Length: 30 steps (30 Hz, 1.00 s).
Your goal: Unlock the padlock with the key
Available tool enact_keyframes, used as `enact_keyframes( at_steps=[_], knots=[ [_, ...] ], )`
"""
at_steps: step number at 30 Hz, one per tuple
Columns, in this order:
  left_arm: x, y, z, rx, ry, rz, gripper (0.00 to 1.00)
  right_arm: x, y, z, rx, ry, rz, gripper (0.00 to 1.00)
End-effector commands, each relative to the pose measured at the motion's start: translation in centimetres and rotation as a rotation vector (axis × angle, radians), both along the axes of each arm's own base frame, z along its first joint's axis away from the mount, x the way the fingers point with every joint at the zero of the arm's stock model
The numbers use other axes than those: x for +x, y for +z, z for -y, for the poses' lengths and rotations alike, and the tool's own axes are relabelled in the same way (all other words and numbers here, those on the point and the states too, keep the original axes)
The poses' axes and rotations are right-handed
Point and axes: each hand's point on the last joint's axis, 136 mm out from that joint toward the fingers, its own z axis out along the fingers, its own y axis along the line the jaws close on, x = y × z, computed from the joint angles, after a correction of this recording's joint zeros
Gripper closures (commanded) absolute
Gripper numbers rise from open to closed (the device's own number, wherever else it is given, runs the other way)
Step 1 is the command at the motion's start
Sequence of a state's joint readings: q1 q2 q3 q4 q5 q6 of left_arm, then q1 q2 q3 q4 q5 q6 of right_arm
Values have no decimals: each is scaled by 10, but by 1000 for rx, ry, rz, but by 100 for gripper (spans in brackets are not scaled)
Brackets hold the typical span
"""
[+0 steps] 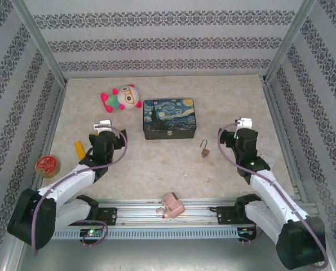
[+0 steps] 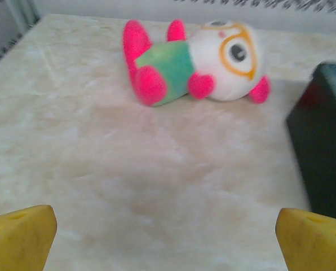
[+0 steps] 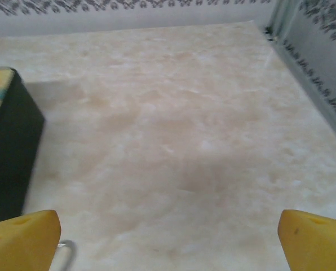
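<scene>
The small brass padlock (image 1: pixel 204 151) lies on the table right of centre, just in front of the painted tin box (image 1: pixel 168 118). I cannot make out the key. My right gripper (image 1: pixel 242 126) hangs to the right of the padlock. Its yellow fingers (image 3: pixel 21 240) stand wide apart around bare table, so it is open (image 3: pixel 168 240). A thin silver loop (image 3: pixel 66 254), apparently the shackle, shows beside the left finger. My left gripper (image 1: pixel 104 126) is open over the left side, and its fingers (image 2: pixel 18 240) span bare table (image 2: pixel 167 237).
A pink and green plush toy (image 1: pixel 122 98) (image 2: pixel 202 62) lies at the back left, next to the tin box (image 2: pixel 326 147) (image 3: pixel 7 147). A yellow piece (image 1: pixel 77 149) and a red round object (image 1: pixel 47 165) sit at the left edge. A pink blocky object (image 1: pixel 171 205) rests on the front rail.
</scene>
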State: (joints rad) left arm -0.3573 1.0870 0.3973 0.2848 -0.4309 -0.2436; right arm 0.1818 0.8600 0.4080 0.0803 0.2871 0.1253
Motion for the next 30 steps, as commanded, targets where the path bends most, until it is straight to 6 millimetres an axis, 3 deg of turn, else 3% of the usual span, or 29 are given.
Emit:
enact_keyframes(
  at_steps=[1, 5, 10, 18, 21, 23, 25, 30],
  knots=[
    [15, 45, -18, 132, 28, 201, 1, 4, 15, 21, -116, -44, 143, 2],
    [22, 30, -32, 232, 24, 170, 1, 11, -6, 29, -99, -41, 148, 2],
    [29, 7, -48, 127, 7, 221, 1, 25, -23, 30, -75, -25, 180, 2],
    [45, -29, -45, 105, -81, 244, 1, 50, -23, 18, 55, 84, 236, 2],
    [45, -31, -40, 71, -131, 208, 1, 56, -34, 11, 65, 126, 250, 2],
    [56, -36, -36, 54, -176, 173, 1, 61, -46, 10, 71, 132, 237, 2],
    [67, -41, -27, 33, -243, 101, 1, 67, -42, 12, 86, 135, 273, 2],
    [66, -43, -52, 16, -109, 90, 1, 72, -47, 20, 120, 102, 213, 2]
  ],
)
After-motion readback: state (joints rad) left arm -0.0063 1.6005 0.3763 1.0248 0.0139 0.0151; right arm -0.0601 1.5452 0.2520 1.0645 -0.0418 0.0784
